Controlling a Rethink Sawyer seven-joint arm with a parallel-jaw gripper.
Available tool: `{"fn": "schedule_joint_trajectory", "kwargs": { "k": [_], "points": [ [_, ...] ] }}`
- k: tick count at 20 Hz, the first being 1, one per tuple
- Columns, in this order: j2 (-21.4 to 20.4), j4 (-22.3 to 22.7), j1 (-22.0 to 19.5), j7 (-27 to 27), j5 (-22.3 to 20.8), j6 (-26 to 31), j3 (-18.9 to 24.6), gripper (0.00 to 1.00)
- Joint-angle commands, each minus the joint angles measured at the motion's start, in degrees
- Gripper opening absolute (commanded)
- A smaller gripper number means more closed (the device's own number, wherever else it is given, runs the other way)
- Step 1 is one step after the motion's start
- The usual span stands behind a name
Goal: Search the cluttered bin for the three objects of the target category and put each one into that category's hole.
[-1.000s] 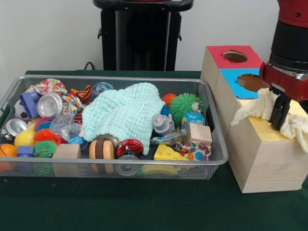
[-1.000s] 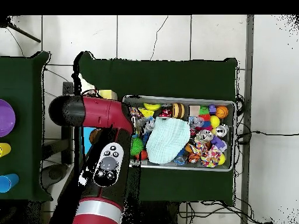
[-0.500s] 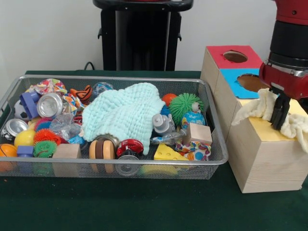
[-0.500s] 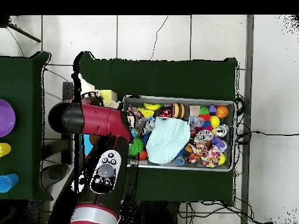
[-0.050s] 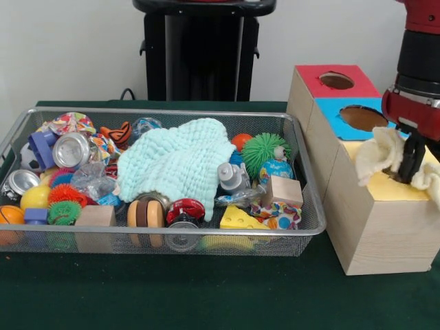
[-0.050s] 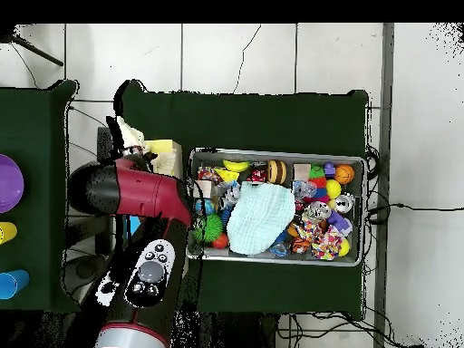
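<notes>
While the black gripper [image 5: 412,165] hangs over the yellow-topped wooden box [image 5: 385,220], its fingers pinch a cream cloth [image 5: 382,152] — draped across the top. Beside it sits the wire-mesh bin [image 5: 302,230].

The arm [image 6: 136,236] is glossy red with black sections. Seen from above, its big red link ends in a rounded black cap, and a pale grey panel on the next link carries black round buttons. From the front, a silver ring separates black wrist from red housing above the dark claw [image 5: 412,161].
</notes>
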Motion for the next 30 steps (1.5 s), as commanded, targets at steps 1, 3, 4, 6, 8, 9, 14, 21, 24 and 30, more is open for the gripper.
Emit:
{"fn": "schedule_joint_trajectory", "kwargs": {
  "k": [1,3,4,6,8,9,14,21,24,30],
  "points": [
    [5.4,10.0,4.7,11.6,3.8,2.0,10.2,0.0],
    [5.3,10.6,5.0,11.2,4.0,1.6,10.1,0.0],
    [5.3,11.1,4.9,10.7,4.1,0.8,10.3,0.0],
    [5.5,12.0,4.0,9.3,4.1,-1.7,11.5,0.0],
    [5.4,13.3,2.8,7.3,3.8,-4.3,13.1,0.0],
    [5.4,13.4,2.5,6.8,3.7,-4.8,13.3,0.0],
    [4.5,14.7,0.4,4.0,2.1,-6.3,14.8,0.0],
    [6.7,11.3,-3.4,-3.0,-3.8,-11.7,15.9,0.0],
    [8.4,9.1,-3.2,-1.4,-3.5,-11.7,15.2,0.0],
    [8.1,8.3,-3.3,-1.0,-4.4,-11.7,15.7,0.0]
  ]
}}
